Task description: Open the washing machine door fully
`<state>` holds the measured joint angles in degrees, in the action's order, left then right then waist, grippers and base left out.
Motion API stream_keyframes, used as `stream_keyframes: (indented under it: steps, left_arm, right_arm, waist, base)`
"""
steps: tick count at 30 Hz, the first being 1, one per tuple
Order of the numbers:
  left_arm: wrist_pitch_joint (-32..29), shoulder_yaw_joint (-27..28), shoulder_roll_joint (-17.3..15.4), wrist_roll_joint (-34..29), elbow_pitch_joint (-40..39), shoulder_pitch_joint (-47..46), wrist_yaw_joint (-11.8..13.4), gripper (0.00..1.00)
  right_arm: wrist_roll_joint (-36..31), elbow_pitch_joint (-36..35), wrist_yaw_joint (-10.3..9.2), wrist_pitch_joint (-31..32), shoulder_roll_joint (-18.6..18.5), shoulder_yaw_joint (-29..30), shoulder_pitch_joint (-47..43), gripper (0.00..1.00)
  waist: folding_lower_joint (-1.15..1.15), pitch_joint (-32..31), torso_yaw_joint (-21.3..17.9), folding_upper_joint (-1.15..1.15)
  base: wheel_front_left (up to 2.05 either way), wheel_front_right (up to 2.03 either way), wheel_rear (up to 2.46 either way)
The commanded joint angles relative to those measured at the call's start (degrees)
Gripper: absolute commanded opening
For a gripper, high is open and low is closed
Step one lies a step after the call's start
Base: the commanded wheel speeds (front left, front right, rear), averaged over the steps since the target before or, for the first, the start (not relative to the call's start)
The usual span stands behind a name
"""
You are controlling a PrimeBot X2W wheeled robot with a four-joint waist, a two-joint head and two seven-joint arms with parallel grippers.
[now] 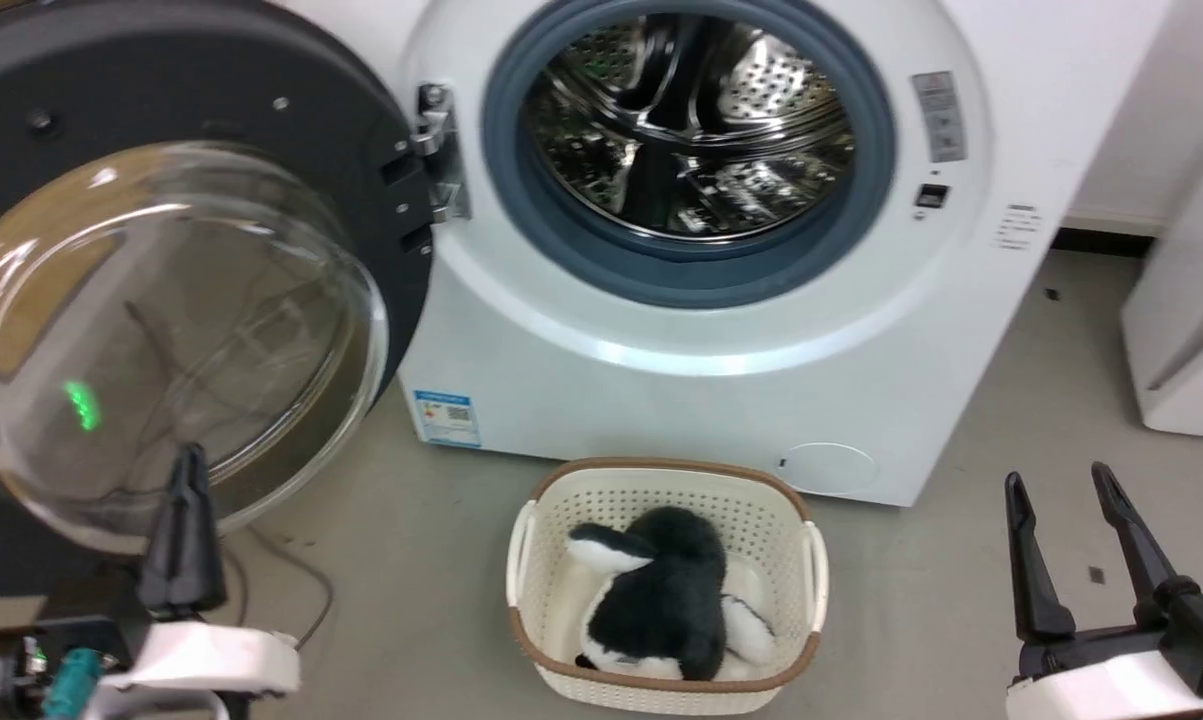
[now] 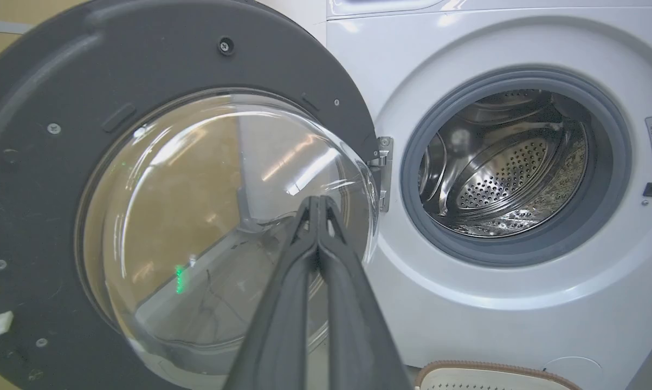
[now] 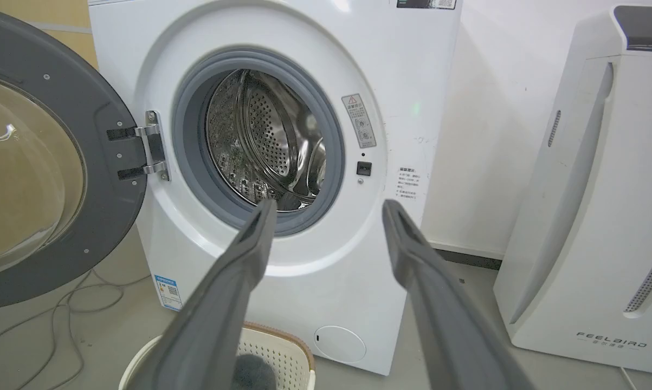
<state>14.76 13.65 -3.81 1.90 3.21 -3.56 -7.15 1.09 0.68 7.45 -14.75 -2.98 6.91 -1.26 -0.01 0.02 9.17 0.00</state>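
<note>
A: Tally of large items?
B: One washing machine (image 1: 721, 400), white, steel drum (image 1: 691, 130) exposed. One washing machine door (image 1: 161, 110), swung wide to the left, hung on one hinge (image 1: 439, 150), one glass bowl (image 1: 161, 330) bulging outward.
A: Grippers?
B: Two. First, left gripper (image 1: 190, 462): fingers pressed together, nothing between, tips in front of the bowl's lower rim. Contact with the glass impossible to tell. Second, right gripper (image 1: 1057, 475): two fingers spread, nothing between, well apart from the door.
A: Floor?
B: One basket (image 1: 661, 682) just before the machine, holding one black-and-white plush toy (image 1: 661, 600). Loose cables (image 3: 60, 303) under the door.
A: Machine front?
B: One blue label (image 1: 447, 417), one round cap (image 1: 829, 468).
A: Beside the machine?
B: One white appliance (image 3: 591, 216).
</note>
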Motion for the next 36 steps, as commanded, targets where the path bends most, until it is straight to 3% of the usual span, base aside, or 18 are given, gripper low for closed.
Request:
stream_keyframes:
  steps: [1, 2, 3, 16, 28, 29, 36]
  left_arm:
    - [0.24, -0.92, 0.51, 0.66, -0.27, 1.56, 0.15, 0.25]
    - [0.24, -1.39, 0.58, 0.88, -0.4, 1.89, 0.2, 0.7]
    - [0.24, -1.85, 0.63, 0.96, -0.48, 2.16, 0.21, 1.0]
    - [0.24, -6.02, 0.9, 2.37, -0.06, 5.41, 1.18, 1.0]
    - [0.24, -7.43, 0.92, 3.42, 1.23, 6.56, 1.41, 1.0]
    - [-0.05, -7.43, 0.97, 3.34, 1.19, 5.94, 1.16, 0.0]
    - [-0.53, -7.6, 0.97, 3.17, 1.02, 5.87, 1.33, 0.0]
  right_arm:
    - [0.23, -0.47, 0.03, -0.25, 0.1, -0.06, -1.11, 1.0]
    - [0.25, -0.54, 0.03, -0.25, 0.1, -0.06, -1.2, 1.0]
    - [0.27, -0.6, 0.03, -0.25, 0.1, -0.06, -1.28, 1.0]
    - [0.26, -0.77, 0.03, -0.25, 0.1, -0.83, -2.33, 1.0]
    - [0.76, -0.5, 0.03, -0.25, 0.1, -1.3, -2.83, 1.0]
    - [0.48, -0.48, 0.0, 0.03, 0.0, -1.29, -1.95, 0.0]
    - [0.44, -0.5, 0.0, 0.48, 0.0, -1.46, -1.81, 0.0]
  waist:
    - [0.01, -0.41, -1.62, 0.0]
    - [0.01, -0.5, -2.15, 0.0]
    - [0.01, -0.57, -2.68, 0.0]
    - [0.01, -1.26, -8.85, 0.0]
    - [0.01, -1.58, -10.27, 0.0]
    - [0.01, -1.62, -10.28, 0.0]
    - [0.01, -1.57, -10.26, 0.0]
  base:
    - [0.0, 0.0, 0.0]
    - [0.0, 0.0, 0.0]
    - [0.0, 0.0, 0.0]
    - [0.0, 0.0, 0.0]
    - [0.0, 0.0, 0.0]
    - [0.0, 0.0, 0.0]
    - [0.0, 0.0, 0.0]
